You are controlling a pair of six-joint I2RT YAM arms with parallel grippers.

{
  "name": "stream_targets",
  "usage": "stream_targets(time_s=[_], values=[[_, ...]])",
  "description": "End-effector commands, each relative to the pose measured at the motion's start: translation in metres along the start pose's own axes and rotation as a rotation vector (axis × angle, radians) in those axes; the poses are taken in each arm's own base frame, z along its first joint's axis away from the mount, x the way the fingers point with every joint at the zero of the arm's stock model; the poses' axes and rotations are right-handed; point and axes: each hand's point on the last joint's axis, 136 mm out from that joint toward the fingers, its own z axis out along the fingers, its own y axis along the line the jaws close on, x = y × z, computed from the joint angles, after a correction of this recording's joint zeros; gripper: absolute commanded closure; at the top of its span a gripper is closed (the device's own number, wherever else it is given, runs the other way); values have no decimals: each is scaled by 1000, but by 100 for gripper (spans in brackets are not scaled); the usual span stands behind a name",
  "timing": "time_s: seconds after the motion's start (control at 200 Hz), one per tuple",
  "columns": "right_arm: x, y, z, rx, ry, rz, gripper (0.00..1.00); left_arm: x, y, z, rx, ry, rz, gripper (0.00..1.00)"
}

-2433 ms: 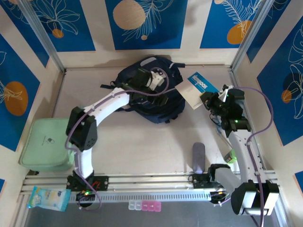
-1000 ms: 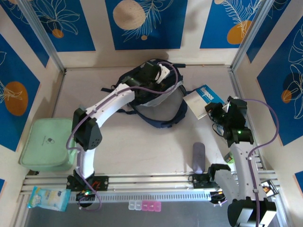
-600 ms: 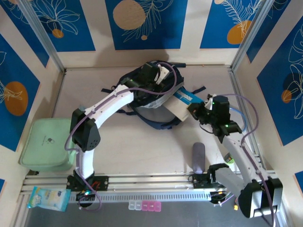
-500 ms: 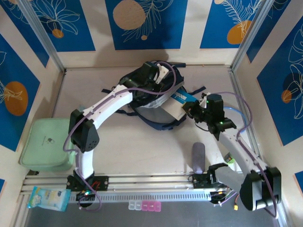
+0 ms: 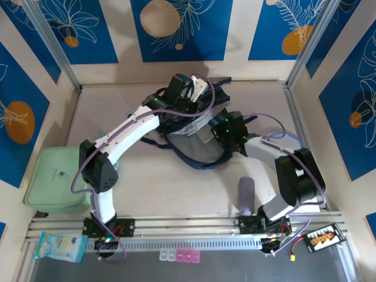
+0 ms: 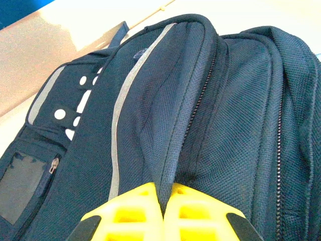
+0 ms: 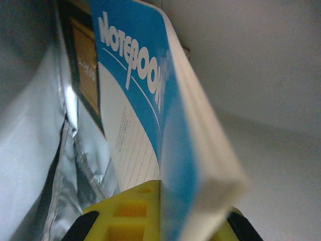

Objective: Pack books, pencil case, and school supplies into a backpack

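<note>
Top external view: locate the backpack (image 5: 218, 103) at the far middle of the table (image 5: 147, 188), with its mouth pulled open and a pale inner surface showing. The left gripper (image 5: 183, 96) sits on the backpack's far upper edge. The right gripper (image 5: 212, 135) is at the right side of the opening. The pencil case (image 5: 246, 197) lies flat on the table near the right arm's base, well apart from the backpack. The pale-green flat box (image 5: 56, 179) rests at the left edge of the table.

Left wrist view: confirm that the jaws of the left gripper (image 6: 163, 196) are closed, with the yellow fingers (image 6: 133, 211) pinching a raised fold of navy backpack (image 6: 230, 100) fabric. A grey stripe (image 6: 120, 105) runs up the fabric to the left of the fold, and a zip (image 6: 200, 95) runs to its right.

Right wrist view: confirm that the right gripper (image 7: 173, 203) is clamped on the lower edge of the notebook (image 7: 145, 105), which stands on edge with its blue lettered cover facing left. Part of the brown-covered book (image 7: 85, 60) shows just behind the notebook. The backpack's silvery lining (image 7: 35, 130) is to the left of both. You cannot tell from this view whether the notebook touches the book.
</note>
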Motion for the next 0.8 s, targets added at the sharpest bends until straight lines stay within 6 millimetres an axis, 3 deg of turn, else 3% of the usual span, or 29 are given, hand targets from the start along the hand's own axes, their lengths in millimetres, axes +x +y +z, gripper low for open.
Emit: stream_targets(time_s=[0.0,0.09,0.215,0.485,0.575,0.795], values=[[-13,-3,11,60,-103,117,93,-69,-4,-43,50,-225,-40,100],[-16,2,26,33,-88,167,93,-69,0,-45,38,-222,-42,100],[-16,25,46,-27,-40,168,91,-68,6,-46,30,-216,-60,100],[6,61,88,-143,151,178,90,-62,16,-43,37,-201,-107,100],[9,63,95,-142,182,179,88,-62,17,-43,46,-200,-116,100],[5,58,91,-158,174,190,66,-57,20,-39,54,-194,-131,100]])
